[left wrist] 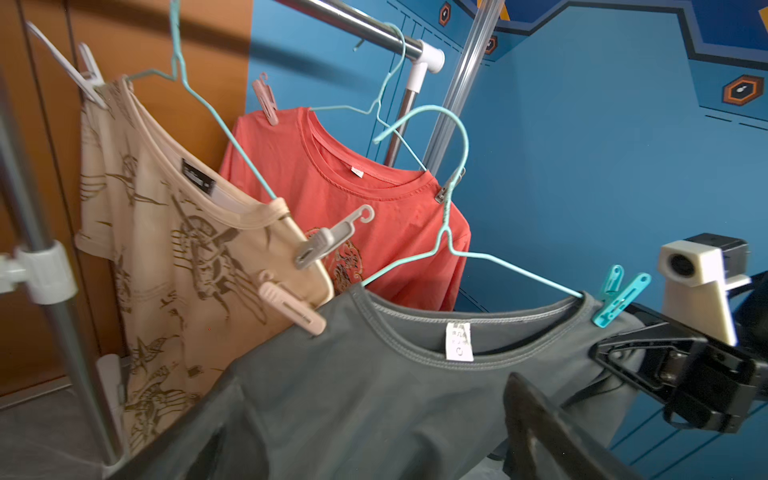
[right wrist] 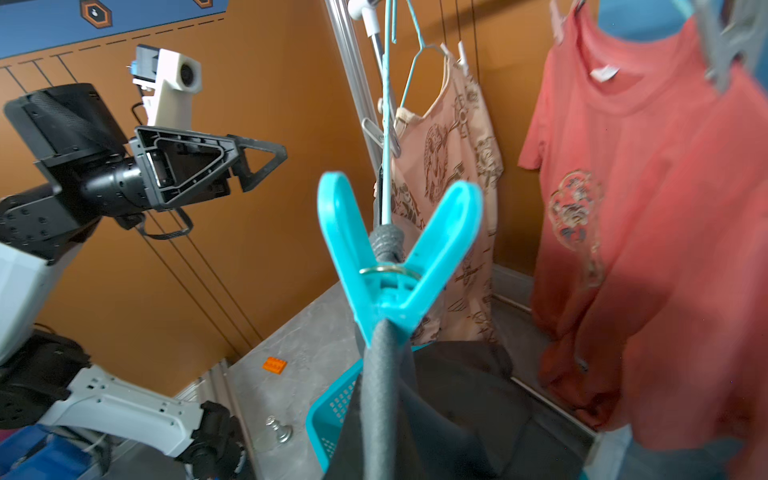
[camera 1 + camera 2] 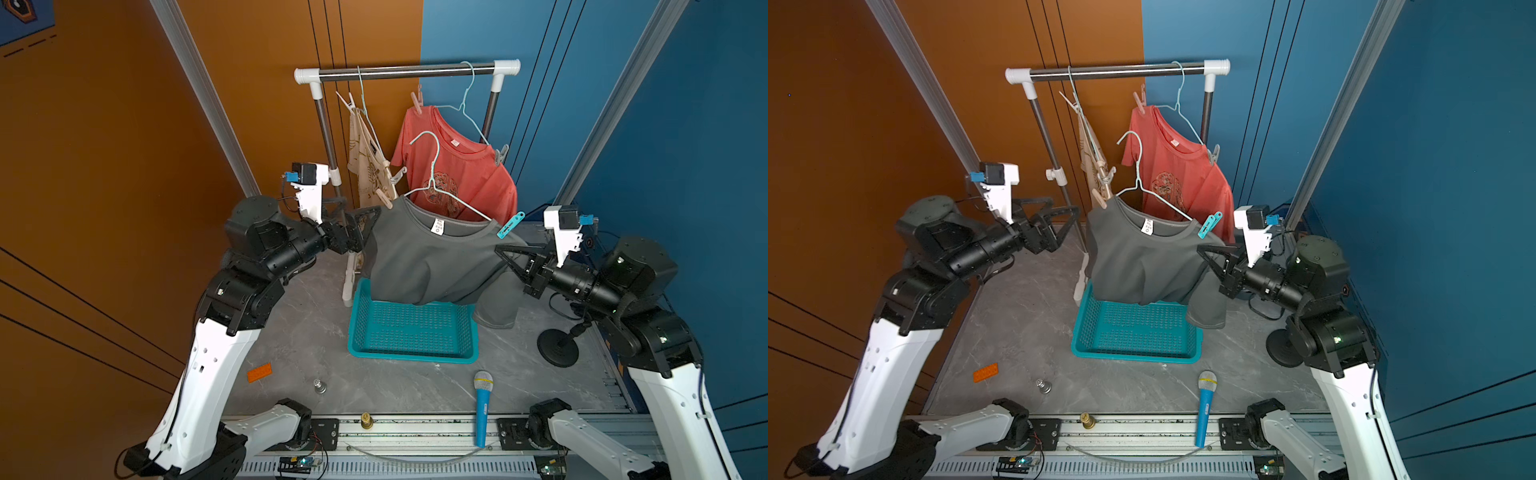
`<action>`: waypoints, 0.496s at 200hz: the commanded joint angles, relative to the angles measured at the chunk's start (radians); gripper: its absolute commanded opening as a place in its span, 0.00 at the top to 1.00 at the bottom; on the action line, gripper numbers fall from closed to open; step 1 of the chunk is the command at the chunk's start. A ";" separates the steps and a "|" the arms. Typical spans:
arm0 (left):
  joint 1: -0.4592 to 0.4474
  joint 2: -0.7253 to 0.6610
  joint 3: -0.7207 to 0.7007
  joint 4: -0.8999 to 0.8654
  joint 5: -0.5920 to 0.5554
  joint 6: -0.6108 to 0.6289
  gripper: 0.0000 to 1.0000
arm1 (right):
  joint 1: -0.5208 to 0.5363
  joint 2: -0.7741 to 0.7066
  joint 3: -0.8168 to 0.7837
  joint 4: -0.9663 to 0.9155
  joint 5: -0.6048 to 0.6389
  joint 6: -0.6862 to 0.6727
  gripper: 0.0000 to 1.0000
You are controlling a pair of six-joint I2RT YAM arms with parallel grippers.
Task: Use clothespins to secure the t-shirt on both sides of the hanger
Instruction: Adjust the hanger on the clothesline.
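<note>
Both top views look down from high above the near edge of the table (image 3: 311, 332), side by side, seeing almost the same things. The left wrist camera, behind the left claw (image 3: 1065, 206), looks over the grey shirt (image 1: 374, 395) at the right claw (image 1: 606, 353). The right wrist camera looks back at the left claw, the blue clothespin (image 2: 395, 270) very near.

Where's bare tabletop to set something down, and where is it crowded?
Free: the tabletop between the orange brick and the teal basket, and the strip before the basket, between metal weight and microphone. Crowded: the back, under the grey t-shirt and beside the rack.
</note>
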 commanded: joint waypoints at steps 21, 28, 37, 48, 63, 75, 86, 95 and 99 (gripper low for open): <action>0.019 -0.099 -0.005 0.006 -0.110 0.068 0.03 | -0.013 -0.040 0.160 -0.099 0.150 -0.145 1.00; 0.020 -0.104 -0.010 0.007 -0.111 0.068 0.02 | -0.016 -0.046 0.174 -0.101 0.170 -0.151 1.00; 0.022 -0.106 -0.016 0.009 -0.110 0.067 0.03 | -0.017 -0.051 0.194 -0.106 0.198 -0.157 1.00; 0.023 -0.107 -0.022 0.010 -0.108 0.064 0.02 | -0.020 -0.056 0.217 -0.115 0.239 -0.164 1.00; 0.025 -0.107 -0.030 0.011 -0.107 0.064 0.03 | -0.019 -0.064 0.246 -0.126 0.321 -0.183 1.00; 0.026 -0.110 -0.038 0.016 -0.105 0.062 0.02 | -0.020 -0.070 0.260 -0.130 0.390 -0.197 1.00; 0.028 -0.112 -0.045 0.021 -0.104 0.061 0.03 | -0.020 -0.072 0.272 -0.137 0.435 -0.214 1.00; 0.031 -0.113 -0.050 0.024 -0.104 0.059 0.03 | -0.019 -0.067 0.282 -0.146 0.466 -0.221 1.00; 0.031 -0.114 -0.052 0.024 -0.104 0.059 0.03 | -0.020 -0.065 0.285 -0.151 0.475 -0.224 1.00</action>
